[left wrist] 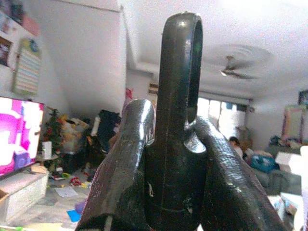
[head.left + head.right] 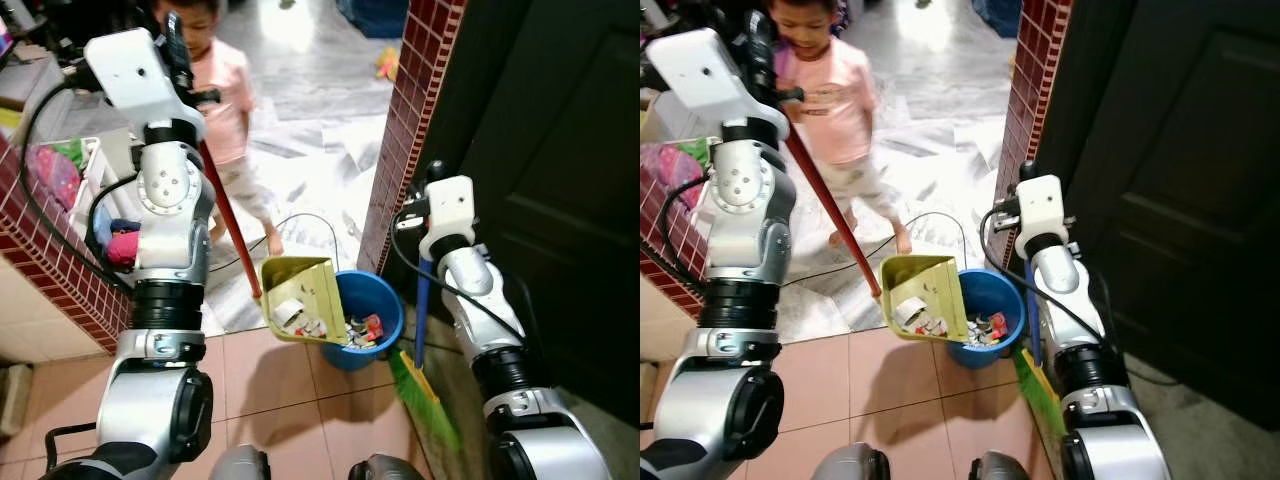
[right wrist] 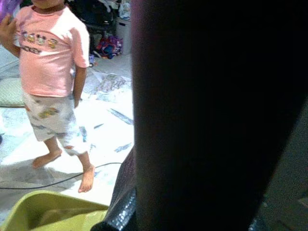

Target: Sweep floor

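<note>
A person [image 2: 228, 110] in a pink shirt stands behind. The blue bin [image 2: 375, 305] sits on the floor; the yellow dustpan [image 2: 300, 295] tilts over it with litter. The left pincer [image 1: 166, 144] grips the dustpan's handle; the right pincer [image 2: 432, 178] holds the broom [image 2: 425, 385] beside the bin.

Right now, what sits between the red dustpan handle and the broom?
The yellow dustpan, tipped over the blue bin with litter still on the pan. The red handle is on the robot's left, the broom on its right. Both eye views show it.

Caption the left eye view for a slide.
Left gripper tips yellow dustpan of litter into blue bin; right gripper holds green broom.
</note>
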Tool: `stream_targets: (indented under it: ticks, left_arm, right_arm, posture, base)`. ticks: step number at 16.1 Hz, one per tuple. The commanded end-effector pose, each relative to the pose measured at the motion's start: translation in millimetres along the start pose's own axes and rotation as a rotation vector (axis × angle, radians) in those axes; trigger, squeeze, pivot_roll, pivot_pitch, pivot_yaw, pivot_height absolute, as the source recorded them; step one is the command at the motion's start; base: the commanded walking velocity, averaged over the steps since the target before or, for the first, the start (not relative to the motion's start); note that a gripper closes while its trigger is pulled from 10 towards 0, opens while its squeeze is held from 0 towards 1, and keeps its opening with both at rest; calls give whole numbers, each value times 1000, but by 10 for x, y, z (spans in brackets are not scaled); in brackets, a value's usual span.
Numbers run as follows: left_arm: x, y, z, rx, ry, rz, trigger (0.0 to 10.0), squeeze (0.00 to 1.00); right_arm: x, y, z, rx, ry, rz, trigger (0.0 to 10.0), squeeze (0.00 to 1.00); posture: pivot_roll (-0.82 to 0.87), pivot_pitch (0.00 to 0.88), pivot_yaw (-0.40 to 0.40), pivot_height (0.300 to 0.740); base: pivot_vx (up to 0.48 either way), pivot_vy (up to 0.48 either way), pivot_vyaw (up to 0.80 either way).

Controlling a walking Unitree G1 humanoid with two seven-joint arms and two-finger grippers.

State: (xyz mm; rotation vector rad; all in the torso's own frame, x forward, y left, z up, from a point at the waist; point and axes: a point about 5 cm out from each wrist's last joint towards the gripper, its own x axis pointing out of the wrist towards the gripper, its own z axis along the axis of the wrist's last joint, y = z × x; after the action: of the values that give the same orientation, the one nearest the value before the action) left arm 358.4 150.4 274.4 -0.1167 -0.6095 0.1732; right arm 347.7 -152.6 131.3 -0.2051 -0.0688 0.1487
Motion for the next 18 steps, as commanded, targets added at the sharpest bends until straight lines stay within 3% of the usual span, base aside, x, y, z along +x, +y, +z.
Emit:
stream_targets:
  ticks: [1, 8, 13, 17, 18]
  left_arm:
    - [17, -73, 103, -11, -76, -1, 10000, 0]
    - [33, -287, 162, 57, -163, -16, 10000, 0]
    - [-75, -638, 106, 60, -189, -105, 10000, 0]
    - [-224, -969, 88, 65, -234, -238, 10000, 0]
    - [-231, -979, 85, 64, -235, -243, 10000, 0]
  right_arm:
    - [21, 0, 104, 3, -39, 1, 10000, 0]
    - [-30, 42, 98, 28, -49, 13, 10000, 0]
    - [-104, 74, 105, 50, -64, -4, 10000, 0]
    - [-199, 87, 92, 70, -72, -40, 10000, 0]
    - [-203, 89, 91, 71, -72, -41, 10000, 0]
  posture:
    - [-77, 0, 10, 740]
    - [-83, 2, 26, 740]
    - [-89, 24, 61, 740]
    - [-91, 44, 102, 740]
    - [-91, 44, 102, 740]
  base:
    - [0, 0, 0]
    - [0, 0, 0]
    - [0, 0, 0]
    - [0, 0, 0]
    - [0, 0, 0]
